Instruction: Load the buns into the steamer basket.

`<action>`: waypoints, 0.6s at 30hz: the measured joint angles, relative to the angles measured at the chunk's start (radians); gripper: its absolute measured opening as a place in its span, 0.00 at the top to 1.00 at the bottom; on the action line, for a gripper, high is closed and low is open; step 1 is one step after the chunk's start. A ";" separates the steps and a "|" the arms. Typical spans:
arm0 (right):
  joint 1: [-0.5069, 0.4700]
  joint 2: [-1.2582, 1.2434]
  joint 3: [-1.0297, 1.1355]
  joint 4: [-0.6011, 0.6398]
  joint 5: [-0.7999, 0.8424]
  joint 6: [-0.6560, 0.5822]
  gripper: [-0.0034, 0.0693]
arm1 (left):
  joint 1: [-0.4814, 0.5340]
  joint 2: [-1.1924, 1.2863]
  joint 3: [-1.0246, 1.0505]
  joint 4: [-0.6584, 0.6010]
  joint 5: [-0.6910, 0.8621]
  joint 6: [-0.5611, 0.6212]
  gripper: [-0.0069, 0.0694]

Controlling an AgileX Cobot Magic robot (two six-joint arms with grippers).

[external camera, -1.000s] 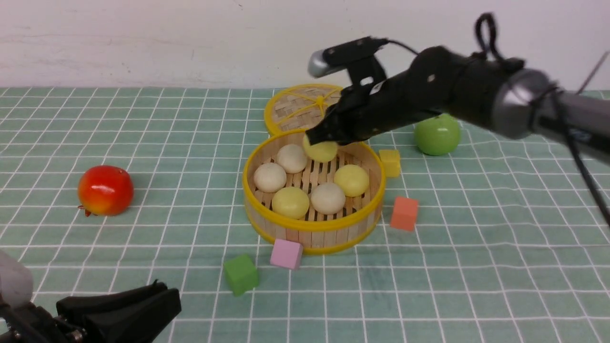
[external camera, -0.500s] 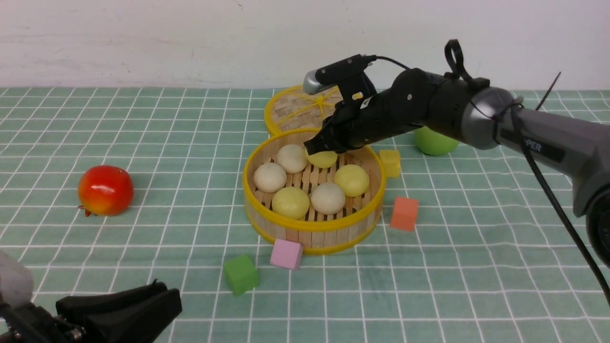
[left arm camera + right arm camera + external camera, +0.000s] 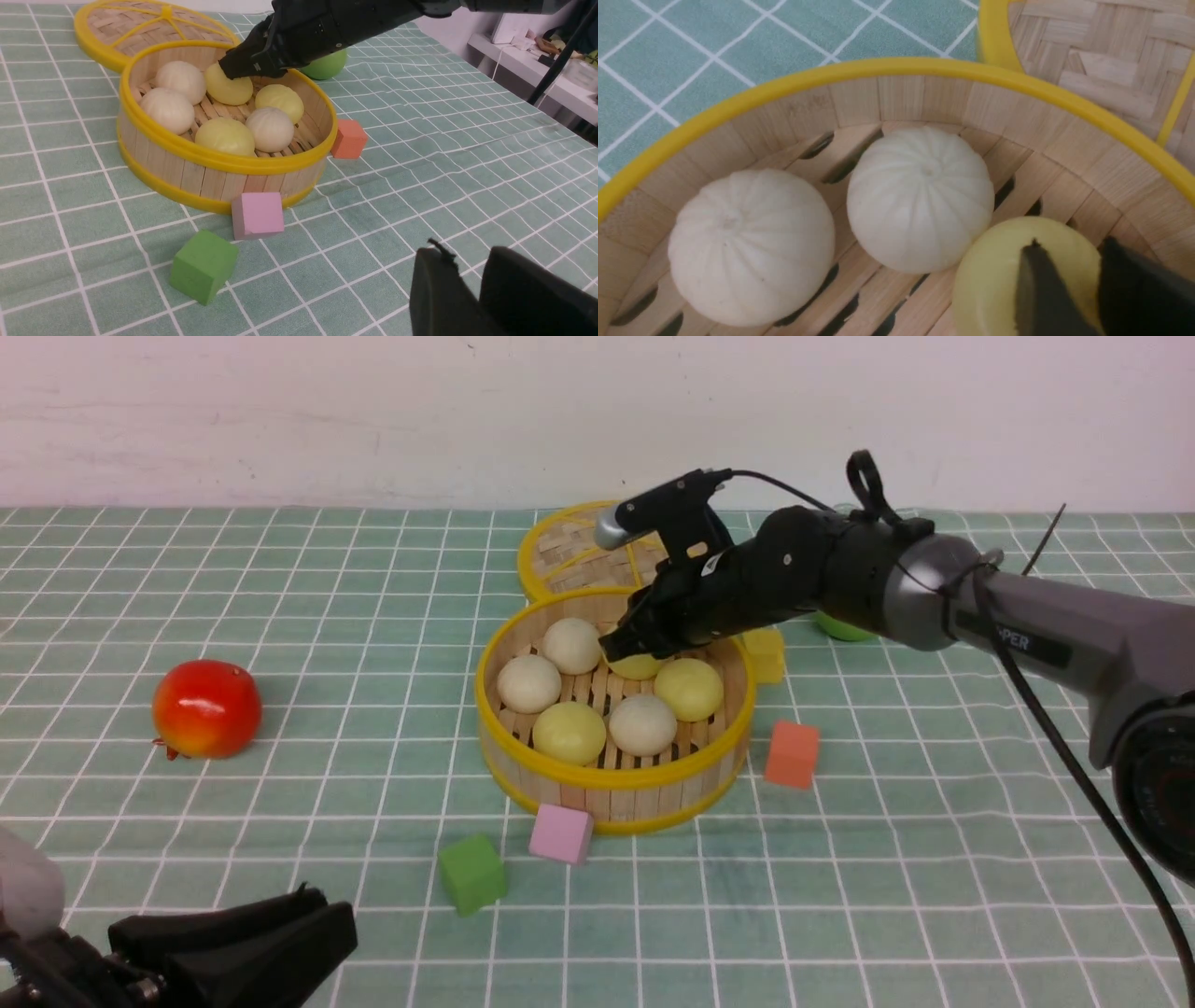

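Reaching over the far side of the round wooden-slat steamer basket with yellow rims, the right gripper has its black fingertips down on a pale yellow bun that sits on the basket floor by the far wall. In the right wrist view the two fingers stand close together on top of this bun, with only a narrow gap between them; I cannot tell if they press the bun or only touch it. All six buns lie inside the basket: two beige-white buns at the far left, with a small gap between them, a second pale yellow bun at the right, a third pale yellow bun and a third beige-white bun at the near side. The flat woven lid with yellow rim lies behind the basket, touching its rim. A glossy green apple is mostly hidden behind the right arm. A small yellow cube sits just beside the basket on its right, an orange cube near it, a pink cube against the near wall, and a green cube close to the pink one. A red tomato-like fruit rests well apart on the left. The left gripper is held well above the table at the near left edge, holding nothing, its jaws only narrowly apart.
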 joint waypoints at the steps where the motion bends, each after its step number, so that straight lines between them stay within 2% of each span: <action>1: 0.000 -0.001 0.000 -0.001 0.001 0.000 0.59 | 0.000 0.000 0.000 0.000 0.000 0.000 0.72; 3: 0.000 -0.031 0.000 -0.007 0.042 0.000 0.38 | 0.000 0.000 0.000 0.000 0.000 0.000 0.72; 6: 0.000 -0.101 0.000 -0.043 0.132 0.000 0.23 | 0.000 0.000 0.000 0.000 0.000 0.000 0.71; 7: 0.000 -0.116 0.000 -0.047 0.150 0.000 0.21 | 0.000 0.000 0.000 0.000 0.000 0.000 0.71; 8: 0.000 -0.176 0.000 -0.081 0.236 0.011 0.17 | 0.000 0.000 0.000 0.000 0.000 0.000 0.71; 9: 0.000 -0.194 0.000 -0.091 0.249 0.018 0.17 | 0.000 0.000 0.000 0.000 0.000 0.000 0.71; 10: -0.001 -0.274 0.000 -0.136 0.357 0.063 0.17 | 0.000 0.000 0.000 0.000 0.000 0.000 0.71; 14: -0.002 -0.456 0.009 -0.268 0.615 0.247 0.27 | 0.000 0.000 0.000 0.000 0.000 0.000 0.71; 15: -0.002 -0.522 0.026 -0.316 0.694 0.300 0.35 | 0.000 0.000 0.000 0.000 0.000 0.000 0.71; 16: -0.002 -0.531 0.033 -0.322 0.705 0.316 0.36 | 0.000 0.000 0.000 0.000 0.000 0.000 0.71; 18: -0.005 -0.637 0.092 -0.366 0.811 0.380 0.53 | 0.000 0.000 0.000 0.000 0.000 0.000 0.71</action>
